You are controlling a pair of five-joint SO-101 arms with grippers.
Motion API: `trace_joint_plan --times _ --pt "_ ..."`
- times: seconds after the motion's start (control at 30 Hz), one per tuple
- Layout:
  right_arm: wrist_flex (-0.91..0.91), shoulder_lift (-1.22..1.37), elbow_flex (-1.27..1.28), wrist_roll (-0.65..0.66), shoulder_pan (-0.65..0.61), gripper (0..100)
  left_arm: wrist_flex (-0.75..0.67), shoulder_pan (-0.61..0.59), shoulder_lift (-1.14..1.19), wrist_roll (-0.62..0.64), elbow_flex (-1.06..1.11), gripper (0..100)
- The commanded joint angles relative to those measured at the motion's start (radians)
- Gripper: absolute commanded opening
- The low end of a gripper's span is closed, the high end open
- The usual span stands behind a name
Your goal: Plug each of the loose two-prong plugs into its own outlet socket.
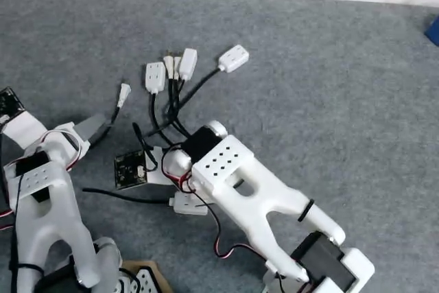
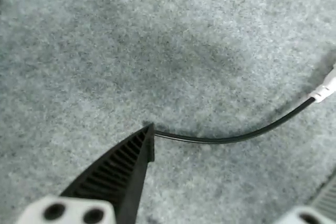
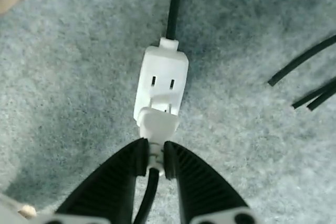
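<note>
Right wrist view: the white plug (image 3: 157, 124) lies against the outlet socket (image 3: 161, 80) on the grey carpet (image 3: 63, 77), its neck pinched by the right gripper (image 3: 155, 153). High view adds three more sockets (image 1: 186, 63) fanned beyond that arm. The left gripper (image 2: 241, 156) gapes wide, one fingertip touching a loose cord (image 2: 231, 139).

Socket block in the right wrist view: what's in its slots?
The socket block shows one empty pair of slots. A white plug, pinched by the right gripper, covers its other end; the prongs are hidden.
</note>
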Motion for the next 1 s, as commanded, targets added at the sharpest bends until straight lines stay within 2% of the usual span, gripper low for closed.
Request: trace_joint_plan --times 0.0,0.23,0.5,0.97 --pt "0.025 -0.01 0.001 0.015 0.016 0.7 -0.017 0.018 -0.013 0.009 -0.004 49" --pt "0.047 -0.01 -0.028 0.015 0.016 0.7 -0.017 0.019 -0.013 0.009 -0.004 49" --pt "0.283 0.001 -0.32 0.072 0.047 0.7 -0.017 0.019 -0.013 0.009 -0.004 49" --pt "0.203 0.131 -0.243 0.072 0.013 0.7 -0.017 0.021 -0.013 0.009 -0.004 49"
